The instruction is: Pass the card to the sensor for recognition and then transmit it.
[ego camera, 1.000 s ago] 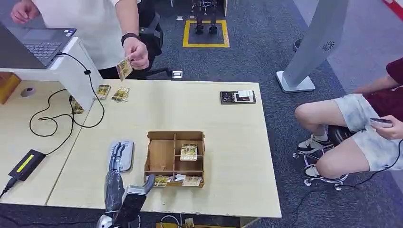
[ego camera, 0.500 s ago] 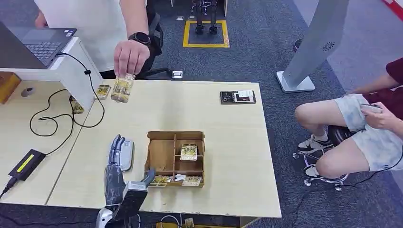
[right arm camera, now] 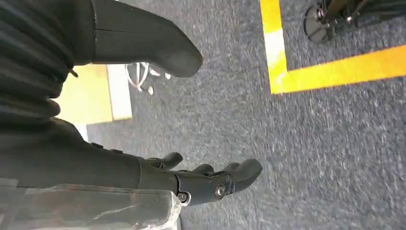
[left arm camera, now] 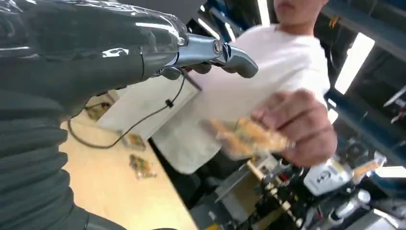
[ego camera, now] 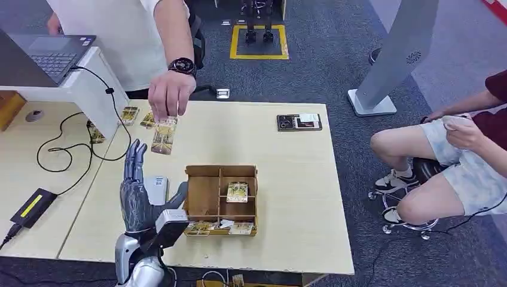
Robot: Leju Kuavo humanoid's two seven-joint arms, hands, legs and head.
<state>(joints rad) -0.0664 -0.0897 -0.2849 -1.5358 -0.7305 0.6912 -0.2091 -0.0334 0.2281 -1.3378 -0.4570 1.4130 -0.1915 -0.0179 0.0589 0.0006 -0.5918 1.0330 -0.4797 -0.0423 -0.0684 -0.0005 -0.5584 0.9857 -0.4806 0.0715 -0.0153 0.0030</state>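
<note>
1. Head view: left hand point(ego camera: 136, 191) raised over the table point(ego camera: 287, 197), fingers apart, holding nothing; person's hand point(ego camera: 170, 95) dangles the card point(ego camera: 163, 136) just beyond its fingertips. Step looks like receiving the card.
2. Left wrist view: card point(left arm camera: 244, 138) blurred in the person's fingers (no contact); next, likely close on it, then swipe the sensor point(ego camera: 156, 190).
3. Right wrist view: right hand point(right arm camera: 191, 179) hangs over carpet, fingers loosely apart, empty.

The robot's grey left hand point(ego camera: 136, 191) has risen from the flat grey sensor pad point(ego camera: 158, 186), fingers spread upward. The standing person's hand point(ego camera: 170, 94) has lowered its yellow-patterned card point(ego camera: 164, 136) over the table, just beyond those fingers.
</note>
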